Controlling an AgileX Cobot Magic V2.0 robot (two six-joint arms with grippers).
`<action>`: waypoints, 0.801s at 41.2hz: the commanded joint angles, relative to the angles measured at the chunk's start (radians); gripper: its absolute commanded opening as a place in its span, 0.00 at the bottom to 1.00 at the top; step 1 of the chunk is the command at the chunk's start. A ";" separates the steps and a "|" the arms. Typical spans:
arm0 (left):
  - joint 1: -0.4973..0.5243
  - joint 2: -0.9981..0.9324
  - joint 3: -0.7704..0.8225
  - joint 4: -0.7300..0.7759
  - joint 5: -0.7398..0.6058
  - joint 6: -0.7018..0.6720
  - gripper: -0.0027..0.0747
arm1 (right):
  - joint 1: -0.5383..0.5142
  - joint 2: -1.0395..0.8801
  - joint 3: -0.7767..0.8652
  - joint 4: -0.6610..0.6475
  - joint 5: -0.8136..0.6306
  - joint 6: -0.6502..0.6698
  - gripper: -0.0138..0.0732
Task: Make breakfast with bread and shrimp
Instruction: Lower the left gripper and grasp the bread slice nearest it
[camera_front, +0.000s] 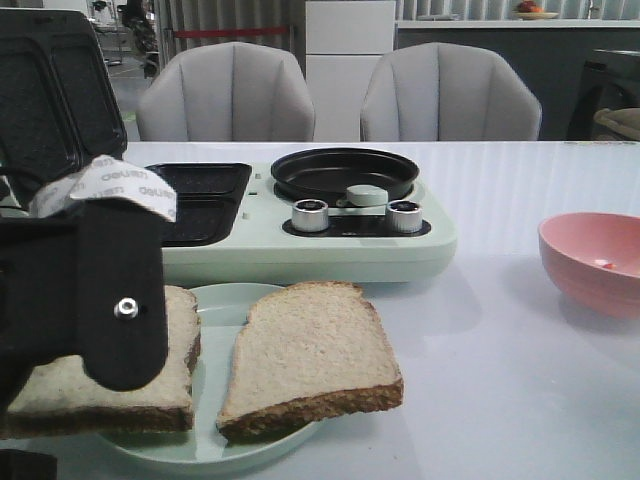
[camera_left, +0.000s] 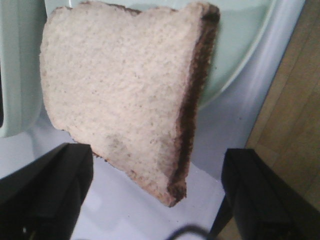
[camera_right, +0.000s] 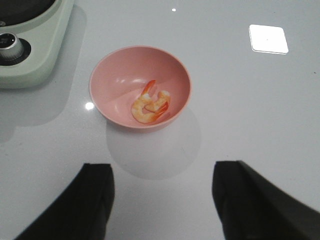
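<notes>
Two slices of bread lie on a pale green plate (camera_front: 225, 300): the left slice (camera_front: 55, 392) and the right slice (camera_front: 310, 350). My left arm (camera_front: 110, 300) hangs over the left slice and hides part of it. In the left wrist view my left gripper (camera_left: 157, 195) is open and empty, its fingers apart over the corner of a slice (camera_left: 120, 85) that juts past the plate (camera_left: 240, 45). The shrimp (camera_right: 150, 105) lie in a pink bowl (camera_right: 115, 75). My right gripper (camera_right: 162, 200) is open and empty, short of the bowl.
A pale green breakfast maker (camera_front: 330, 245) stands behind the plate, with an open black lid (camera_front: 45, 90), grill plates (camera_front: 205, 200), a round pan (camera_front: 345, 172) and two knobs. The pink bowl (camera_front: 590, 270) is at the right. Two grey chairs stand behind the table.
</notes>
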 joint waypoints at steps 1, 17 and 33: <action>-0.005 0.000 -0.020 0.069 0.023 -0.030 0.74 | 0.001 0.007 -0.034 -0.017 -0.065 -0.008 0.77; -0.005 0.015 0.005 0.137 0.011 -0.069 0.68 | 0.001 0.007 -0.034 -0.017 -0.065 -0.008 0.77; 0.071 0.017 0.016 0.141 -0.010 -0.092 0.68 | 0.001 0.007 -0.034 -0.017 -0.064 -0.008 0.77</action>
